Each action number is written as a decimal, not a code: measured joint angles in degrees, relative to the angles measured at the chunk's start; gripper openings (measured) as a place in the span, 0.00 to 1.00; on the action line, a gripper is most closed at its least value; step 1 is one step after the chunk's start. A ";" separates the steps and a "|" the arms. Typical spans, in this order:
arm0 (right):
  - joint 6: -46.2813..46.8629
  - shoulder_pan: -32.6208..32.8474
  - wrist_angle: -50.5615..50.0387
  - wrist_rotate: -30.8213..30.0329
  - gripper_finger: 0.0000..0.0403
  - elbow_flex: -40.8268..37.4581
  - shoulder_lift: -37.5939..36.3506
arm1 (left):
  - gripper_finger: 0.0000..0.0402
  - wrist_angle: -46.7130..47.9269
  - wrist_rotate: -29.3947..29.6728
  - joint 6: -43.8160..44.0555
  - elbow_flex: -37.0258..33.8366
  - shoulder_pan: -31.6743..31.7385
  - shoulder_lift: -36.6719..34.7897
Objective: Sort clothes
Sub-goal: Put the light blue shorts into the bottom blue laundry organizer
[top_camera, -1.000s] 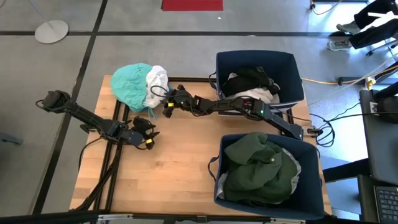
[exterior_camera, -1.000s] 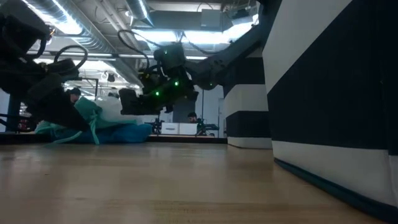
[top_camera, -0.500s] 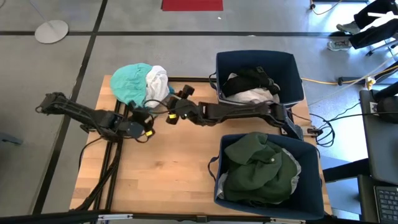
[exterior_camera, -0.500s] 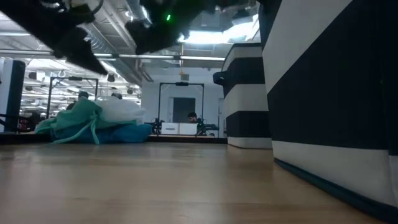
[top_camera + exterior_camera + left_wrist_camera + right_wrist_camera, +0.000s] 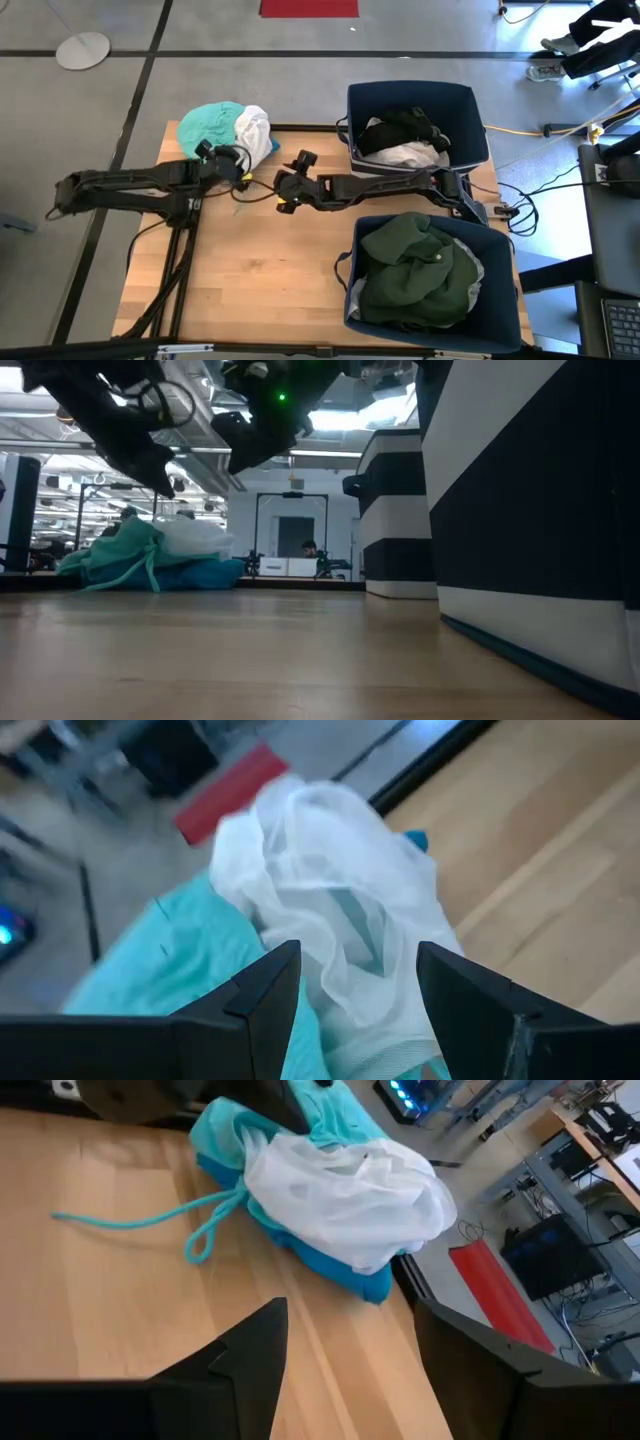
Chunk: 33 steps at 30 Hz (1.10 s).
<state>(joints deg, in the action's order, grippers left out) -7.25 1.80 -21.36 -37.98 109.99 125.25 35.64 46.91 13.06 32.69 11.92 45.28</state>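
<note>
A teal garment (image 5: 208,130) and a white garment (image 5: 256,128) lie heaped together at the table's far left corner, the white one resting on the teal one (image 5: 345,1200). A teal drawstring (image 5: 140,1220) trails from the heap onto the wood. My left gripper (image 5: 238,163) hovers open just near of the heap, and its fingers frame the white garment (image 5: 330,870) from above without touching it. My right gripper (image 5: 283,190) hangs open over the table's middle, pointing toward the heap. In the low view both grippers (image 5: 160,475) (image 5: 240,455) stand above the heap (image 5: 150,555).
Two navy bins stand on the right. The far one (image 5: 470,100) holds black and white clothes, the near one (image 5: 500,240) a dark green garment (image 5: 415,270). Bare wood spreads over the table's near left (image 5: 250,280). The left arm's cables (image 5: 175,260) cross it.
My left gripper has risen and swung toward the table's far edge, up to the heap, while turning. My right gripper has lifted and drawn back from the heap toward the table's middle, rolling as it went. The heap has stayed put.
</note>
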 joint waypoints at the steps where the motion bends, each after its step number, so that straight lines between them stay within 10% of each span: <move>1: 0.01 0.00 0.32 -0.01 0.55 -0.22 0.00 | 0.48 -0.37 -2.18 -0.28 0.00 2.11 0.37; 11: 0.11 0.04 -0.24 0.02 0.55 -1.92 0.00 | 0.48 -1.79 -20.14 -4.52 0.00 16.35 10.57; 22: 0.09 0.04 -0.29 0.03 0.55 -1.92 0.00 | 0.47 -3.63 -20.18 -7.27 0.00 20.90 25.56; 33: 0.15 0.10 -1.98 0.03 0.55 -1.90 0.00 | 0.05 -5.62 -22.99 -8.63 0.02 20.40 34.29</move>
<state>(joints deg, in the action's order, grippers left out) -7.09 1.90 -23.34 -37.95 108.09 125.25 30.02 23.92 4.43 32.71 32.32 79.57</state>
